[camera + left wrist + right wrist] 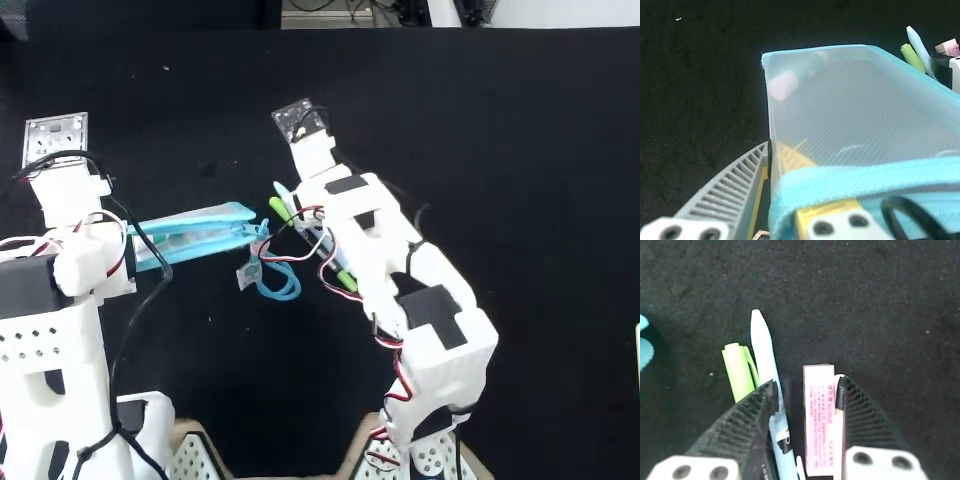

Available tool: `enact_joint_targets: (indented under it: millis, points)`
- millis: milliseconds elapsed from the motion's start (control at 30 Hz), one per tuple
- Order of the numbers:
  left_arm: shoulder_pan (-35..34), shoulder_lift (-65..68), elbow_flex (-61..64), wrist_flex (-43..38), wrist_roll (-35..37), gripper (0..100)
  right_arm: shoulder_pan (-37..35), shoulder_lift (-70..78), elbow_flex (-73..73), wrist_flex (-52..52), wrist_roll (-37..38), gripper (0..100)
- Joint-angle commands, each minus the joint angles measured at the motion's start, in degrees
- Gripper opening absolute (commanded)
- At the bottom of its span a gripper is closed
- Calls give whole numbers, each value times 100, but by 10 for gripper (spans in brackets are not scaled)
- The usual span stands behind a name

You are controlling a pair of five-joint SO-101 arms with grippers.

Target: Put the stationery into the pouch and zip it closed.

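Stationery (765,355), at least four; one pouch (850,110)

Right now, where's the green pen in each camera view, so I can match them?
High view: green pen near the centre, just past the pouch.
Left wrist view: green pen beyond the pouch.
Right wrist view: green pen beside the right gripper, outside its jaws.
Shared landmark: the pale blue pen alongside it.

- Pouch (195,235): translucent, teal trim, held above table by left gripper.
- Green pen (737,371), blue pen (761,347), pink eraser (818,405): parallel, bunched near pouch's end.
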Motion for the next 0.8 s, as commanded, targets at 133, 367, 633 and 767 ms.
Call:
enact_joint_targets:
  millis: [133,367,633,767]
  points:
    - [22,26,-40,53,-9,30,-132,-699,558,-589,448,185]
    - [13,26,-40,62,-9,30,70,-189,356,-782,527,184]
    - [13,26,-40,62,-9,30,132,295,-470,114,492,152]
    - [13,26,-31,62,-9,30,158,171,-453,141,484,110]
